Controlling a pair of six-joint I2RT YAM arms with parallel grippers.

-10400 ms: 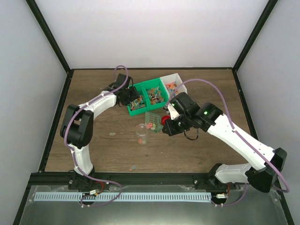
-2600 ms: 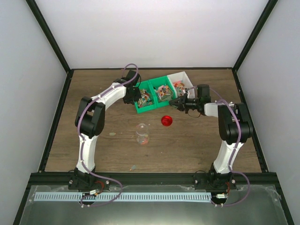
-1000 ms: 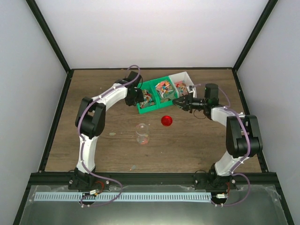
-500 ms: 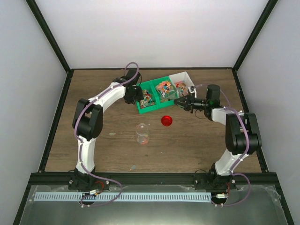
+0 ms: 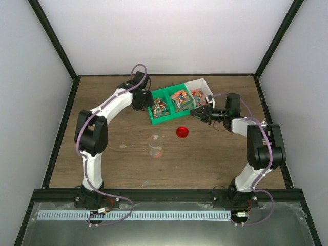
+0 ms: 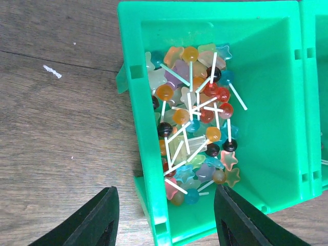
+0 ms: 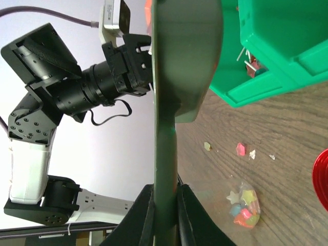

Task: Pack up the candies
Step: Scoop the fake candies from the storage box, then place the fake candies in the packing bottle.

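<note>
Small mixed-colour candies (image 6: 192, 123), stars and lollipops, fill the left compartment of a green bin (image 6: 266, 102). In the top view the candies (image 5: 179, 96) fill the bin's (image 5: 163, 119) compartments and a white bin (image 5: 205, 84). My left gripper (image 6: 166, 225) is open, its fingers either side of the bin's left wall near the corner; it also shows from above (image 5: 145, 102). My right gripper (image 7: 165, 197) is shut on the handle of the green scoop (image 7: 177, 61), held over the green bin's right compartment. A clear jar (image 5: 155, 146) holds a few candies (image 7: 245, 207).
A round red lid (image 5: 182, 132) lies on the wooden table between the jar and the bins, and shows at the right edge of the right wrist view (image 7: 322, 179). Loose candies (image 7: 240, 149) lie on the table near the jar. Black frame posts border the table.
My left gripper is about where it was, and the green bin has shifted a little right. The right arm with the scoop has moved well across and lower.
</note>
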